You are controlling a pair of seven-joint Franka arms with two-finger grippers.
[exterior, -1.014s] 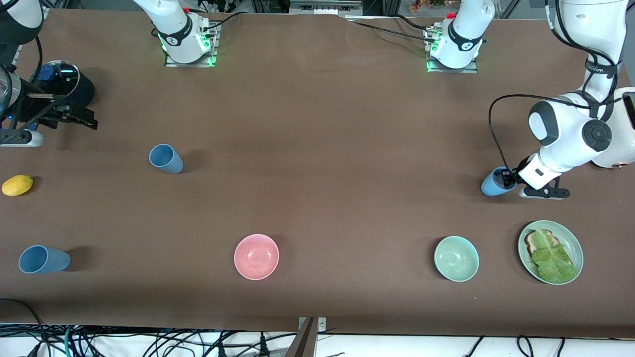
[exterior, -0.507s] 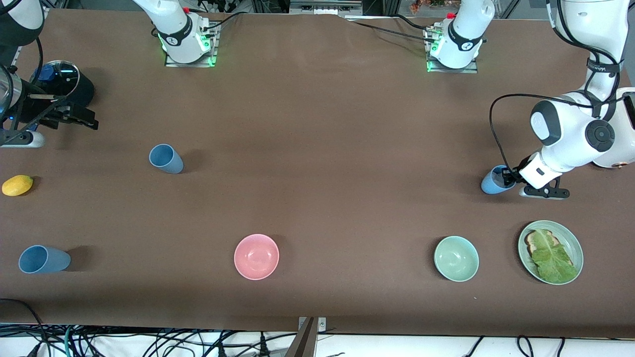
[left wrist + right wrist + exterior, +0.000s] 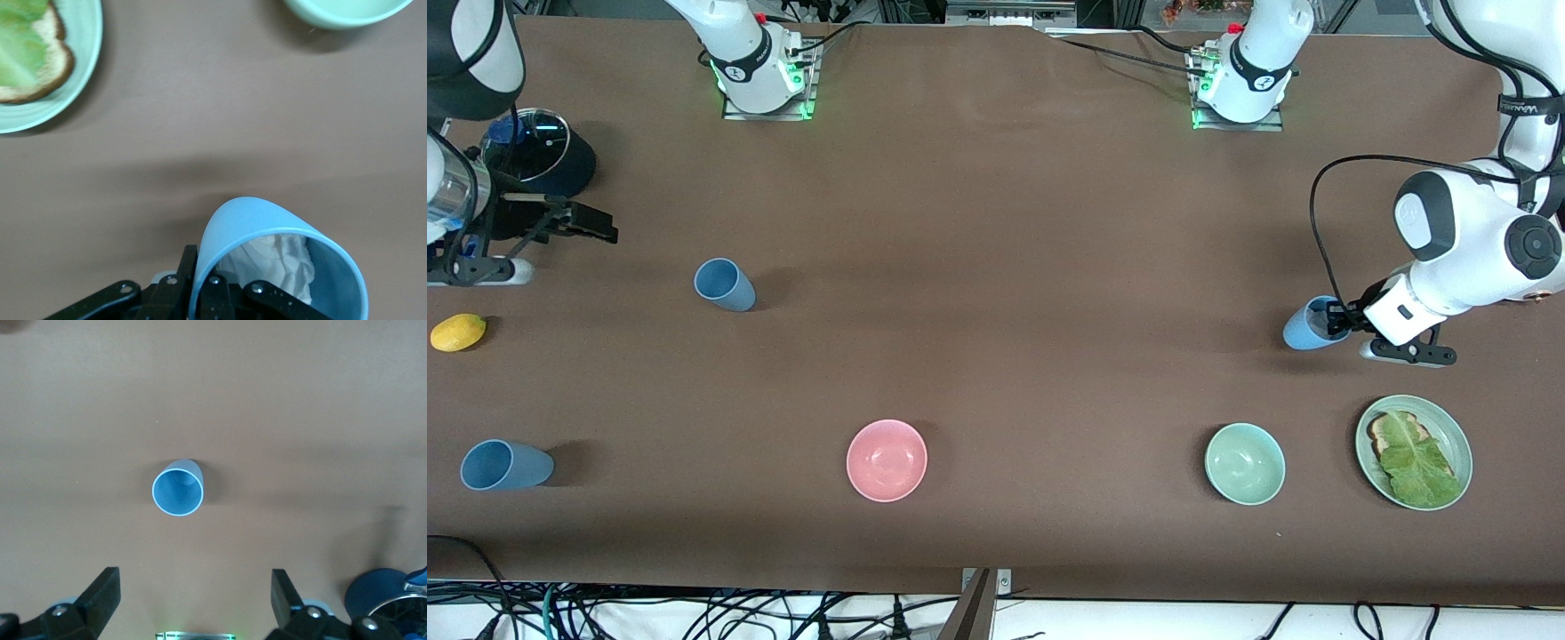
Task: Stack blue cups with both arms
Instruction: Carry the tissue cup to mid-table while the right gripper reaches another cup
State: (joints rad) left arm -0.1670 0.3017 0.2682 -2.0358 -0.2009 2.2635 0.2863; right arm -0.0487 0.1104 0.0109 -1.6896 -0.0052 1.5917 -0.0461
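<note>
Left gripper (image 3: pixel 1336 318): clamped on rim of light-blue tapered plastic cup (image 3: pixel 1305 325), crumpled white paper (image 3: pixel 280 257) inside; cup tilted, lifted just over table toward left arm's end. Best carried level and slow, grip unchanged, toward a second cup.

Right gripper (image 3: pixel 591 227): spread wide, empty, over upright blue cup (image 3: pixel 724 284); descent should centre on rim.

Near left gripper: green plate with toast and lettuce (image 3: pixel 1414 452), green bowl (image 3: pixel 1245 463). Pink bowl (image 3: pixel 887 460) and third blue cup (image 3: pixel 505 465) well apart. Nothing blocks the carry.

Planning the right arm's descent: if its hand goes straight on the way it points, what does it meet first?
Most likely bare table. The open right hand points down, and the upright blue cup sits just ahead of its fingers, though depth is unclear.
</note>
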